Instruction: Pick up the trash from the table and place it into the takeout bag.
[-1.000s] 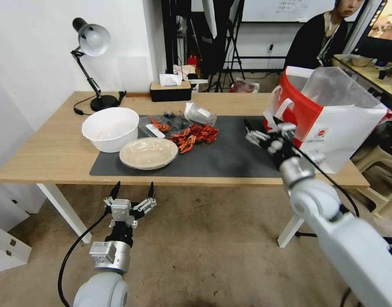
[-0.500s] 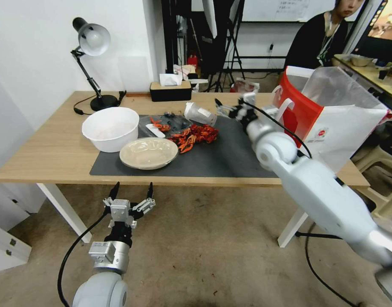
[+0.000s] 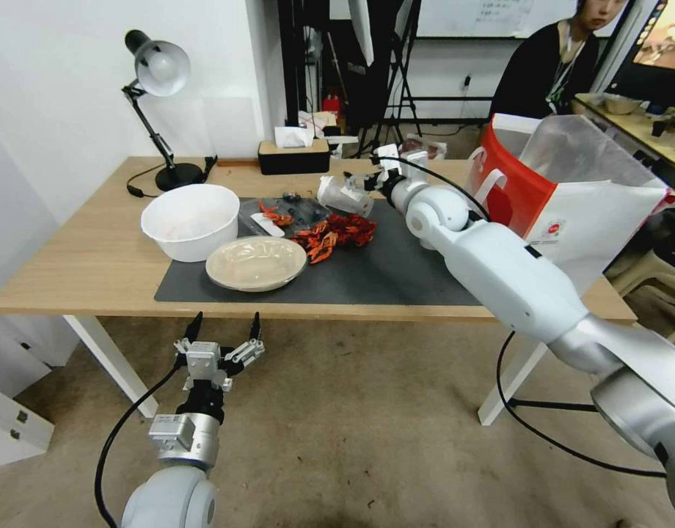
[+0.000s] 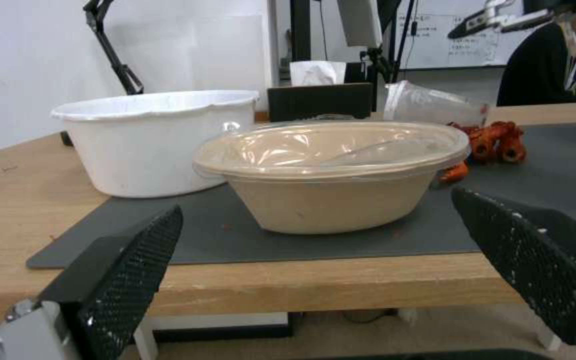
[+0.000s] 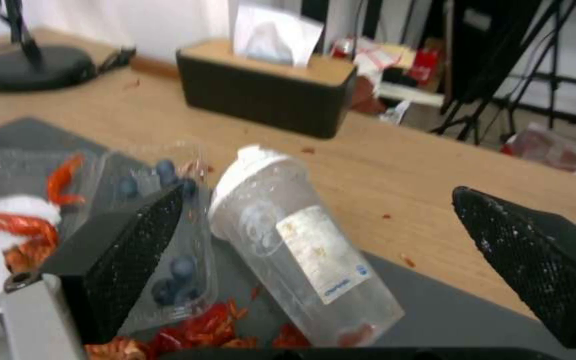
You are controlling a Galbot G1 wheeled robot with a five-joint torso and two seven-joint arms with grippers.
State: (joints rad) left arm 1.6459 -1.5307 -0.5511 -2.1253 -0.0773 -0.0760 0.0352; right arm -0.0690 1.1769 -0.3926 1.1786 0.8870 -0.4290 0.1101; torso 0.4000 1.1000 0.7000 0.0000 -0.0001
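Note:
On the dark mat of the table (image 3: 95,257) lie a clear plastic cup (image 3: 343,195) on its side, red crayfish shells (image 3: 336,233), a lidded beige bowl (image 3: 255,262) and a clear tray with blueberries (image 3: 286,209). My right gripper (image 3: 367,180) hovers open just right of the cup's base. In the right wrist view the cup (image 5: 308,250) lies between and beyond the spread fingers of the right gripper (image 5: 318,195). The takeout bag (image 3: 572,198) stands open at the table's right end. My left gripper (image 3: 227,323) is held open in front of the front edge, a little above table height, facing the beige bowl (image 4: 331,175).
A big white bowl (image 3: 191,220) stands left of the beige one. A black desk lamp (image 3: 158,110) and a black tissue box (image 3: 293,155) stand along the back edge. A seated person is behind the bag. Bare floor lies in front of the table.
My right arm has swung left from the takeout bag, across the mat, to the clear plastic cup, its gripper staying open. The left arm has barely moved.

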